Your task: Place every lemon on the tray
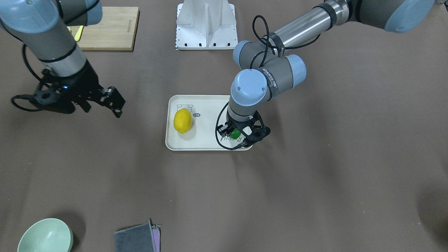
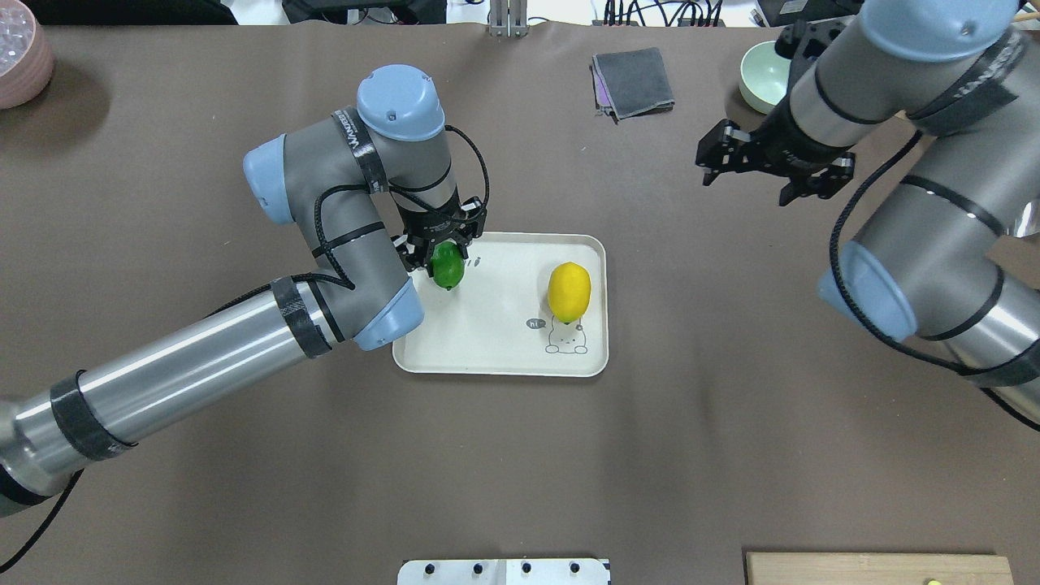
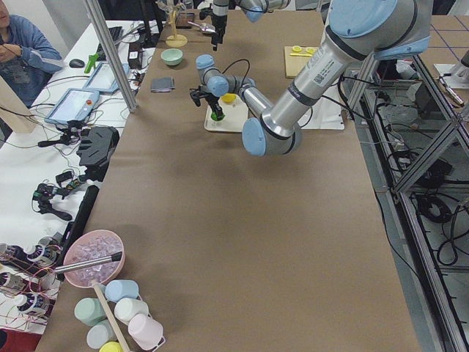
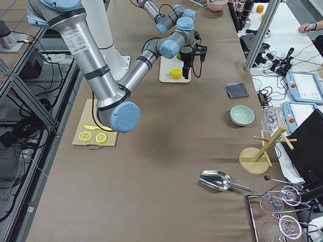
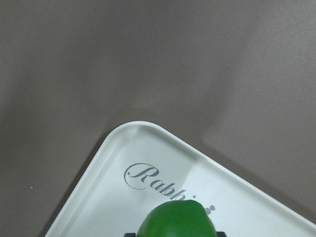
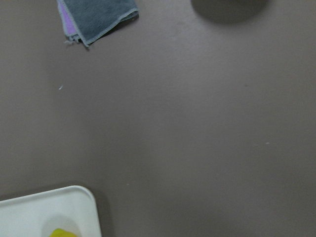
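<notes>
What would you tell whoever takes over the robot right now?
Left pincer: shut on the green lemon, over the tray near its lettering; touching or not, I cannot tell.
Right pincer: open, empty, away from the tray.
Done: yellow lemon lies on the tray.
Left: release the green lemon onto the tray, then lift away.

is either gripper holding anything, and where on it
The left gripper grips the green lemon by its sides, over the tray. The right gripper is open and empty.

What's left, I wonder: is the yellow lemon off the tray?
No, the yellow lemon lies inside the tray, next to its drawing.
</notes>
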